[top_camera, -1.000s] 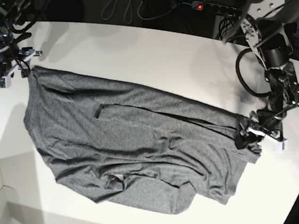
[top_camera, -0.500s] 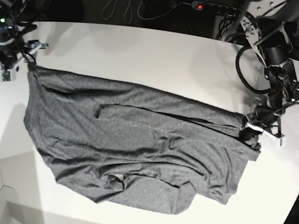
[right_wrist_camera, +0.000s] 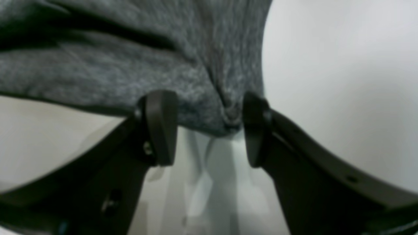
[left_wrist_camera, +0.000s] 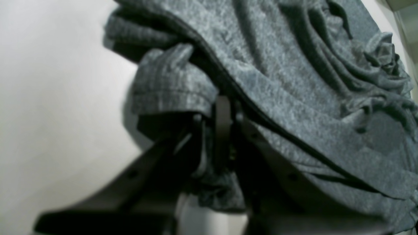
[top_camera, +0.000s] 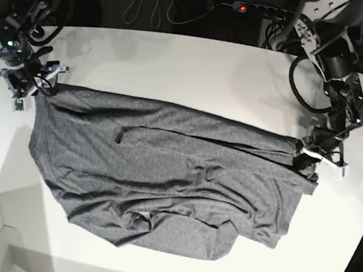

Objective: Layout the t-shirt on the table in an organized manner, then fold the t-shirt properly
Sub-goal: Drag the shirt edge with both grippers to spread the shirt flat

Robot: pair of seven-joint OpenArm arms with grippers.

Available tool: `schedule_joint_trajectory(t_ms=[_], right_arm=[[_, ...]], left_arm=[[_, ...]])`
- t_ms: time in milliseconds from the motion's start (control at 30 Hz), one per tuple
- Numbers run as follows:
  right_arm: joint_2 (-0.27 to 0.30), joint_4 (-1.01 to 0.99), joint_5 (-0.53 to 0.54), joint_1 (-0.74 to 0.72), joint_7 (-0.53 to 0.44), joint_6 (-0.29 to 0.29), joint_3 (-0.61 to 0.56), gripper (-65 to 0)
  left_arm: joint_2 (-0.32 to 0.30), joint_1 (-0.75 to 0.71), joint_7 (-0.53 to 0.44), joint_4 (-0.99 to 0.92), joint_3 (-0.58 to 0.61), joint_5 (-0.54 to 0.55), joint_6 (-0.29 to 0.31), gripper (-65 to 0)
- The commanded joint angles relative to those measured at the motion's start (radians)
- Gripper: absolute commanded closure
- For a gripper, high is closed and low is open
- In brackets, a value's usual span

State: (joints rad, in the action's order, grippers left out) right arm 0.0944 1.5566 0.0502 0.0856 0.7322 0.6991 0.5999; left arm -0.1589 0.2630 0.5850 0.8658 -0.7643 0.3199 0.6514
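the right gripper [top_camera: 36, 83] has moved in to the upper left corner of the t-shirt [top_camera: 164, 173], its jaws apart around that edge. the shirt lies flat on the table [top_camera: 189, 65], long axis running left to right and sloping slightly down to the right, unchanged. the left gripper [top_camera: 309, 159], open a second ago, is now pinched closed on the right-hand end.

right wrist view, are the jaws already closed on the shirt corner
No: the right gripper has its jaws standing apart, with the corner of the t-shirt lying on the table, seen in the gap between them.
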Motion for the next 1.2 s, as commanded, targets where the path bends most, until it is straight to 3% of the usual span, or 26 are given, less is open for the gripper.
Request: schedule_joint_trajectory(t_ms=[0, 233, 300, 433, 633, 867, 1167], right_arm=[[0.015, 0.002, 0.015, -0.017, -0.023, -0.001, 0.002, -32.5], [0.018, -0.046, 0.015, -0.008, -0.03, -0.001, 0.01, -28.9], [0.02, -0.046, 0.015, 0.006, -0.03, -0.001, 0.012, -22.4], [0.037, -0.046, 0.015, 0.036, -0.03, -0.001, 0.012, 0.0], [0.051, 0.026, 0.021, 0.108, -0.032, -0.001, 0.012, 0.0], [0.044, 0.184, 0.021, 0.202, -0.026, -0.001, 0.013, 0.0], [-0.022, 0.292, 0.021, 0.323, -0.03, -0.001, 0.013, 0.0]], left_arm=[[-0.012, 0.003, 0.031, 0.003, -0.001, -0.041, -0.018, -0.2], [-0.029, 0.002, 0.04, 0.005, -0.001, -0.037, -0.015, -0.2], [-0.032, -0.006, 0.042, 0.005, -0.002, -0.035, -0.015, -0.2], [-0.029, -0.08, 0.043, 0.119, -0.002, -0.034, -0.014, -0.2], [-0.02, -0.196, 0.043, 0.278, -0.004, -0.015, -0.014, -0.2], [-0.032, -0.327, 0.043, 0.367, -0.004, 0.167, -0.025, -0.2], [-0.028, -0.451, 0.045, 0.522, -0.004, 0.193, -0.025, -0.2]])
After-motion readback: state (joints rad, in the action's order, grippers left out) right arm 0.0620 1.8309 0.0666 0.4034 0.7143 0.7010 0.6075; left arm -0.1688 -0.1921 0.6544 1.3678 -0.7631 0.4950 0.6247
